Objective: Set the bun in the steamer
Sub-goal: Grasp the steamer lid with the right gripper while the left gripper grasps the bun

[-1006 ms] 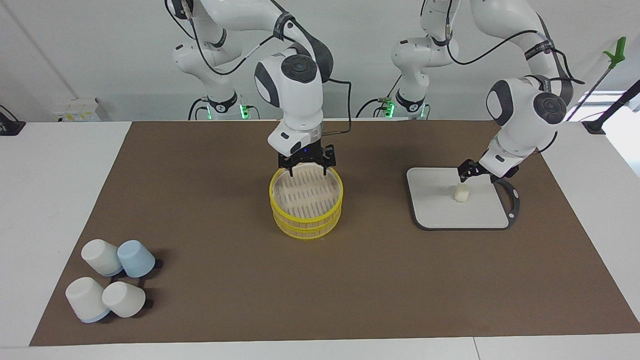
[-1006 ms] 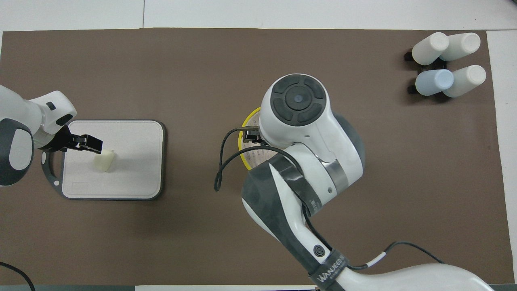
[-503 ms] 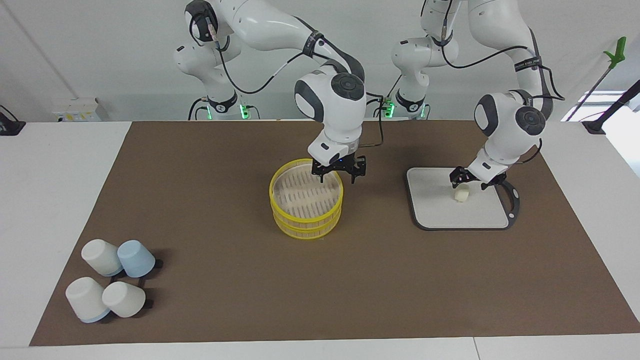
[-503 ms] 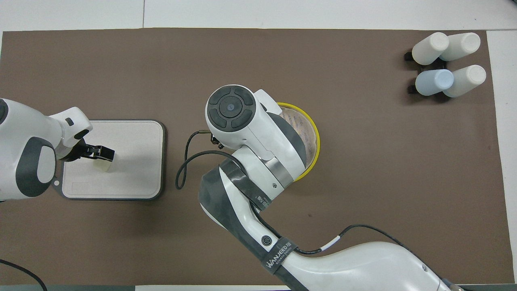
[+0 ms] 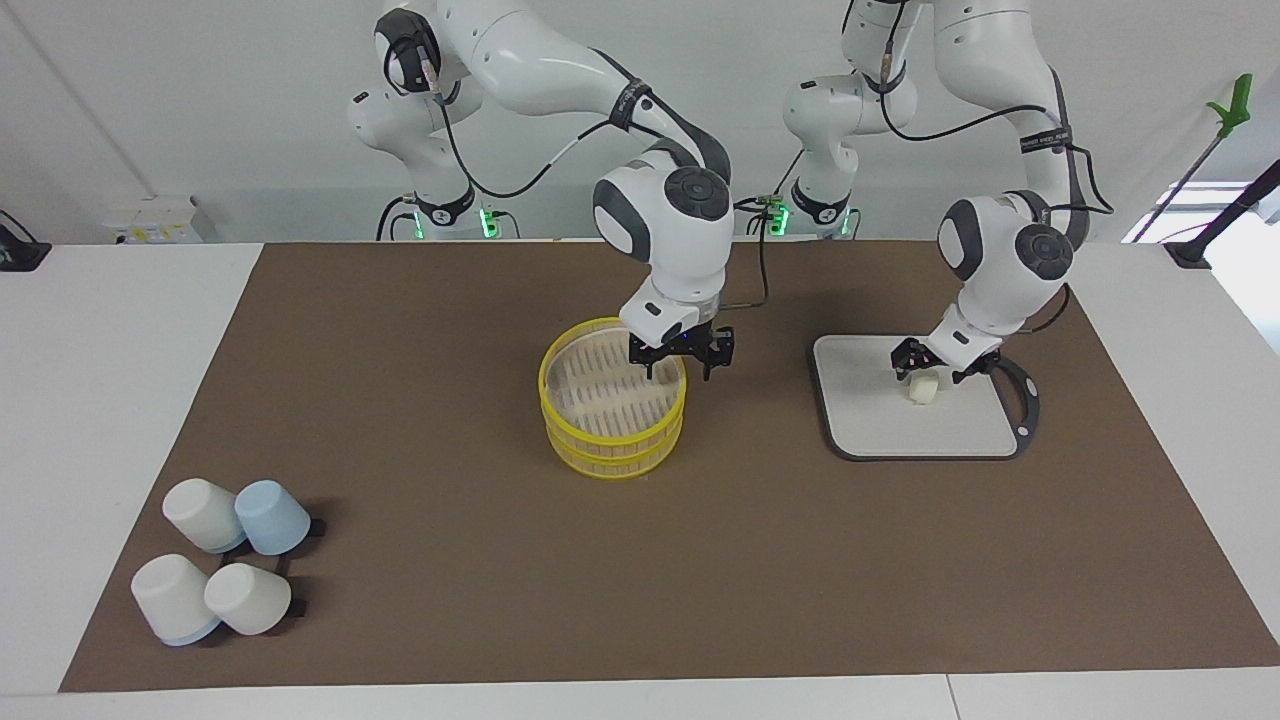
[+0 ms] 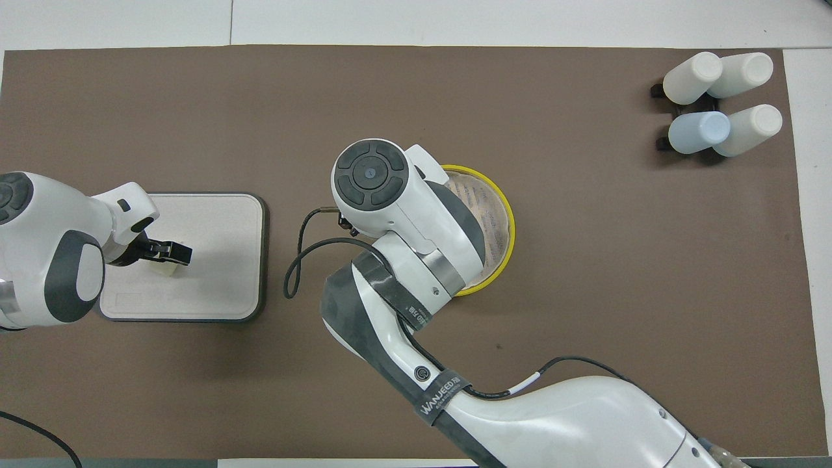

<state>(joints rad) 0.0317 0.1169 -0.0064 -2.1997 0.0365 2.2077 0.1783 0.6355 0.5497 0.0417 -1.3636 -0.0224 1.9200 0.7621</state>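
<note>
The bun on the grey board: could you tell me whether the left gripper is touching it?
Cannot tell. In both views the left gripper sits right over the bun, hiding any contact or gap.

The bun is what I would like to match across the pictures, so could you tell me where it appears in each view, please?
Facing view: the bun lies on the grey board at that picture's right, under the left end effector.
Overhead view: the bun shows at that picture's left, partly covered by the same end effector.
Shared landmark: the grey board, toward the left arm's end of the table from the steamer.
</note>
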